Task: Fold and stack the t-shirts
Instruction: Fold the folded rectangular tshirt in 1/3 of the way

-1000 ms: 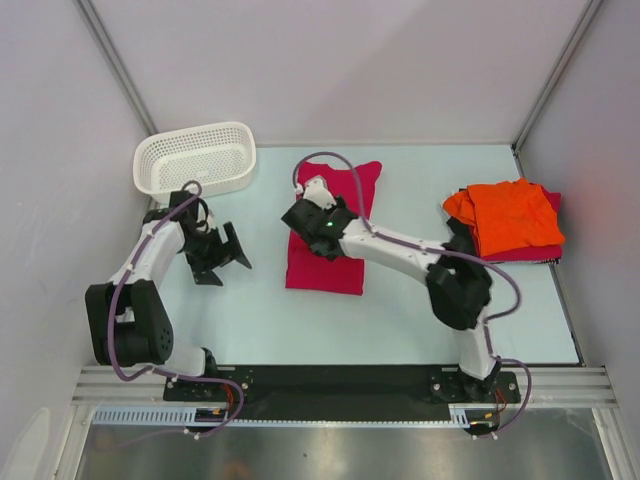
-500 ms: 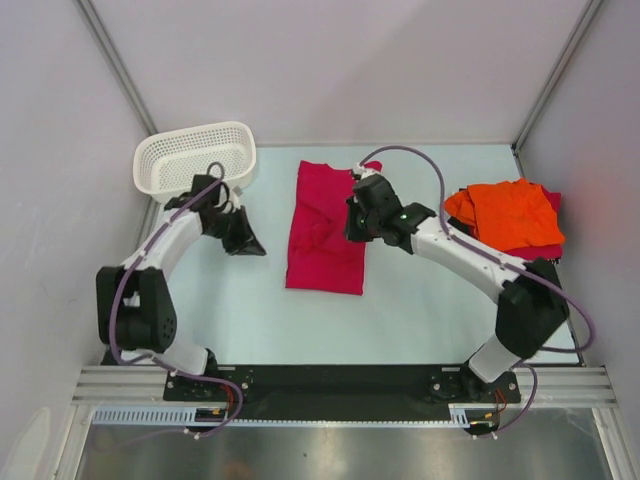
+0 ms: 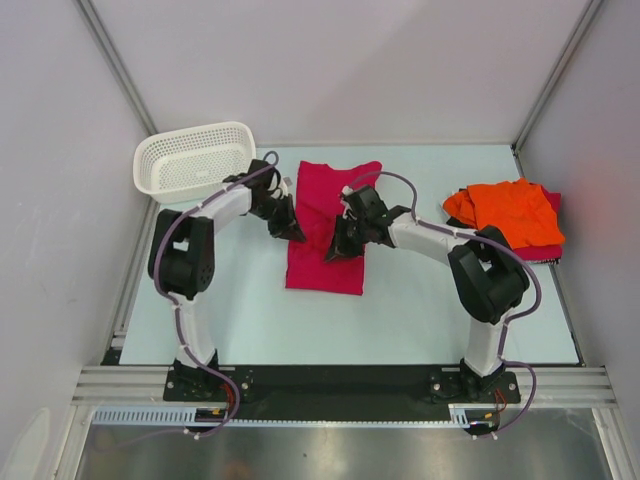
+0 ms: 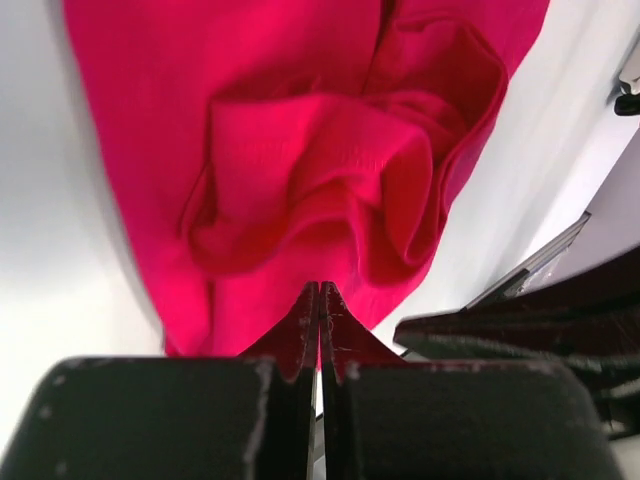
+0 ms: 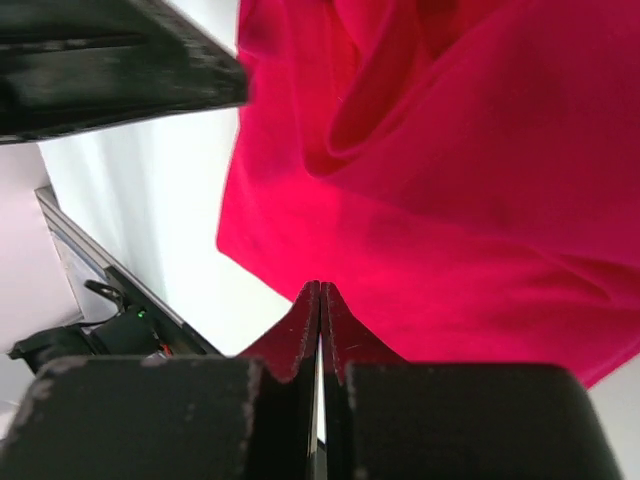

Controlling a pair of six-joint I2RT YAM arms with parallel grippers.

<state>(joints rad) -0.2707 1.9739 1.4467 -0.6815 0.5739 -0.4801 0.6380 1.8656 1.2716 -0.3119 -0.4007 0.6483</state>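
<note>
Both arms converged on crimson t-shirt [image 3: 320, 275], mid-table, in 0.5 s | left gripper [image 3: 293, 230] at its left edge, right gripper [image 3: 333, 252] mid-cloth, both clenched; pinch unconfirmed | judgement: next fold starting.

Bright, even light from above fills the overhead view — shadows on the pale table [image 3: 250, 310] are faint and soft. In both wrist views the crimson cloth [image 4: 300, 150] glows with shaded folds, the table washes out white, and the gripper fingers [image 4: 297, 340] look dark.
</note>
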